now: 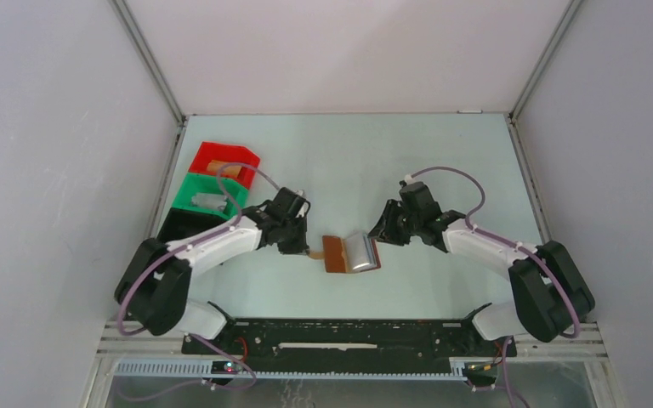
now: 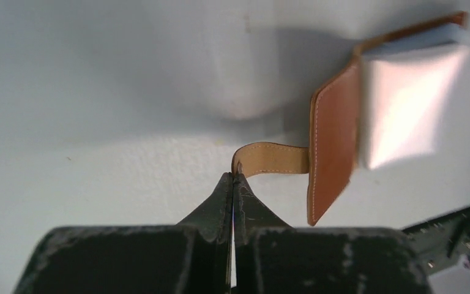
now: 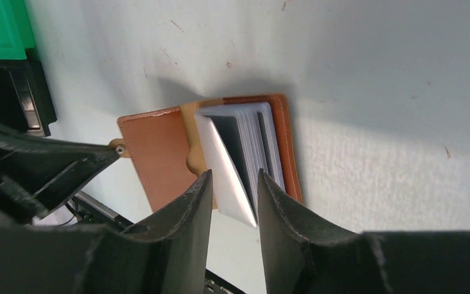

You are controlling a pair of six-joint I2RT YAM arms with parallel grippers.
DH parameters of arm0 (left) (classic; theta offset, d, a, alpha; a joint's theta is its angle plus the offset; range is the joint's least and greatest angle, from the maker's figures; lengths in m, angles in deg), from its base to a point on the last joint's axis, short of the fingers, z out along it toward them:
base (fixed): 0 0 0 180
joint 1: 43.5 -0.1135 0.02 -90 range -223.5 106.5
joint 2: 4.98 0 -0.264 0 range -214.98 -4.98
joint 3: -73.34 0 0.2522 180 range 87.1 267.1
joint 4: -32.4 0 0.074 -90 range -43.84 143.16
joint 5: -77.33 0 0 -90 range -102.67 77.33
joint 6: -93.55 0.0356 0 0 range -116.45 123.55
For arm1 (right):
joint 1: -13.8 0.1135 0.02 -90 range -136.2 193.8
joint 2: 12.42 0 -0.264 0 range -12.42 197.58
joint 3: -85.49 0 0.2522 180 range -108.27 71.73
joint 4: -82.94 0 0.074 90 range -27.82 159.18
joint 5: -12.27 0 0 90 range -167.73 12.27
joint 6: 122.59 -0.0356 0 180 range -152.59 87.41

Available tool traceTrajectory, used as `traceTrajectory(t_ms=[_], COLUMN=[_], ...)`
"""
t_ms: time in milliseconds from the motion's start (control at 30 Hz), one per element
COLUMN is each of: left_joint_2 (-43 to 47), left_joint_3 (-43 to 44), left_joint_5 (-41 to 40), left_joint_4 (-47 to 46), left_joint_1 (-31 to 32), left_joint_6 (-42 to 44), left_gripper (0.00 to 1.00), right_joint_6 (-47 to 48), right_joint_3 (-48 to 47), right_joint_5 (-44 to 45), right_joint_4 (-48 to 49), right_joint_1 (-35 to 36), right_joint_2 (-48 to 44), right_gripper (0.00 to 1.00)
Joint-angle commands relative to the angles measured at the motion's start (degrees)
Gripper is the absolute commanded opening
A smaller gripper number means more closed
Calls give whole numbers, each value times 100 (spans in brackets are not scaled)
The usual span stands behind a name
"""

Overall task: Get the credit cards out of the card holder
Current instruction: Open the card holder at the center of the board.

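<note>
The brown card holder (image 1: 337,254) lies open on the table between both arms. My left gripper (image 2: 234,177) is shut on the end of its short strap tab (image 2: 272,159). The same pinch shows at the left of the right wrist view, on the card holder (image 3: 156,147). Its pale inner pockets (image 3: 263,138) stand fanned, with a dark grey credit card (image 3: 232,141) showing between them. My right gripper (image 3: 234,174) is low over the pockets. A white leaf (image 3: 220,165) sits between its fingertips, and a gap to the table shows between the fingers. The other credit cards are hidden.
A red bin (image 1: 224,161), a green bin (image 1: 211,193) and a black bin (image 1: 189,226) stand in a row at the left, just behind my left arm. The black mounting rail (image 1: 349,336) runs along the near edge. White walls close the sides and back.
</note>
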Motion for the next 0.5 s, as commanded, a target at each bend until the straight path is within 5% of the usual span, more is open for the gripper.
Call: traceTrajectory(t_ms=[0,167,467], left_joint_2=[-645,-1401,-1352], left_joint_3=[479,1020,898], left_joint_5=[-813,-946,-766], left_joint_4=[230,380,258], left_joint_1=[-75,-93,-92], left_joint_6=[1,163,293], left_gripper=[0,0,0], right_joint_6=[211,31,-222], right_joint_3=[-233,-227,-227], right_joint_5=[-406,-655,-544], right_joint_4=[126,327,508], right_joint_1=[46,236,529], right_joint_2=[282,551,522], right_gripper=[41,42,44])
